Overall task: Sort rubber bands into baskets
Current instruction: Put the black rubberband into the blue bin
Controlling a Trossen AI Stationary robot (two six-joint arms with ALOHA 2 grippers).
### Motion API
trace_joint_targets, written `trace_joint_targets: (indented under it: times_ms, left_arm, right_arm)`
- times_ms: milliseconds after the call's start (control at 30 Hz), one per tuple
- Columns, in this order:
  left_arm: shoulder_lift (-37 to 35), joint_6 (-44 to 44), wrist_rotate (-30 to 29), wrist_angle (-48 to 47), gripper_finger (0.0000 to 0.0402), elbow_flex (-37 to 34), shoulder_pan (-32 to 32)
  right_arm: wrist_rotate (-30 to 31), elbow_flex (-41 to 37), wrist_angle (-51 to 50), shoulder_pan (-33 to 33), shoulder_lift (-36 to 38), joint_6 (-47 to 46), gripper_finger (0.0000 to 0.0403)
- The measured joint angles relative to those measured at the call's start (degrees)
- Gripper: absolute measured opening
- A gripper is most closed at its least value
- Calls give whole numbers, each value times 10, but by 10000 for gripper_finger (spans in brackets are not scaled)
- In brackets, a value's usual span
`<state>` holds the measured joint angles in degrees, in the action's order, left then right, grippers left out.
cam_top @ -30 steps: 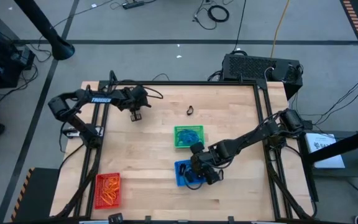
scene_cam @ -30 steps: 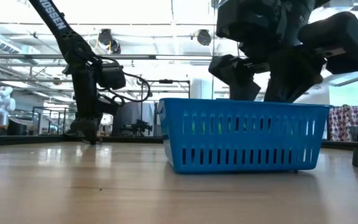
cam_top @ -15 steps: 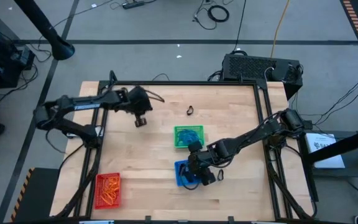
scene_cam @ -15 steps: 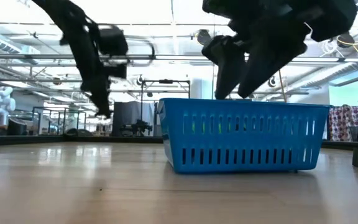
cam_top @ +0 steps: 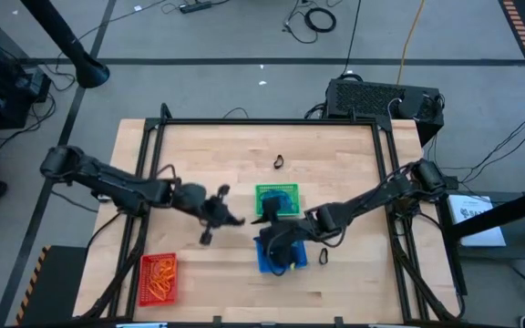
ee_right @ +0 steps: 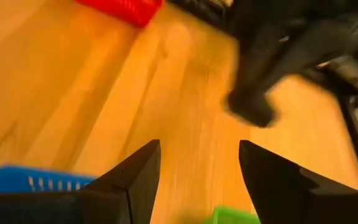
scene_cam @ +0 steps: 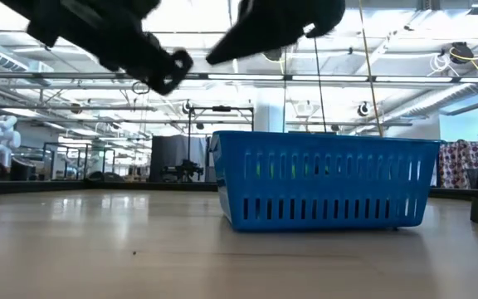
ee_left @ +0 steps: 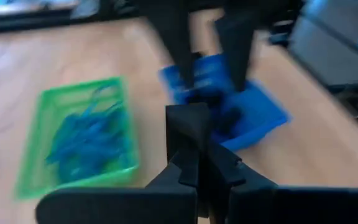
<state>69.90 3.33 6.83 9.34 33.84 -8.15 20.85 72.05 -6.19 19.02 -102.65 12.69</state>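
In the high view, my left gripper hovers shut above the table, left of the green basket and the blue basket. In its blurred wrist view the fingers are together and no band shows between them. My right gripper hangs open over the blue basket, with its fingers spread about halfway. Blue bands lie in the green basket. Orange bands lie in the red basket. One black band lies on the wood beyond the green basket.
A small dark loop lies on the wood right of the blue basket. A black frame runs round the table top. Bare wood stretches across the far half and the near left, between the red basket and the other two.
My left gripper has swung from the far left of the table toward the near right and risen off the wood, ending beside the green and blue baskets. My right gripper has lifted out of the blue basket and shifted slightly left.
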Motion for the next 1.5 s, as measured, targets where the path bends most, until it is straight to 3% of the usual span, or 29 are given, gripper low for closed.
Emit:
trace_joint_targets:
  times_ms: [300,600,833,967,1200,1333,1433,1500]
  left_arm:
    - [66,4,-46,104,5,-7,-102]
    - [112,15,-55,194,5,-7,-119]
    - [122,15,-57,202,5,-7,-119]
    - [122,15,-57,203,8,-7,-119]
    - [122,15,-72,202,11,-7,-119]
    - [122,18,-75,199,34,-7,-122]
    - [122,15,-86,194,78,-7,-122]
    - [120,15,-125,181,113,-6,-124]
  right_arm:
    - [-19,0,84,28,-4,45,210]
    - [-43,-2,120,33,-24,56,210]
    - [-43,-1,124,29,-25,62,202]
    - [-43,-1,121,22,-25,60,155]
    - [-46,-1,107,17,-25,71,15]
    - [-42,-1,100,21,-23,60,6]
    - [-46,-1,65,21,-16,36,3]
    - [-71,-1,41,21,-12,12,3]
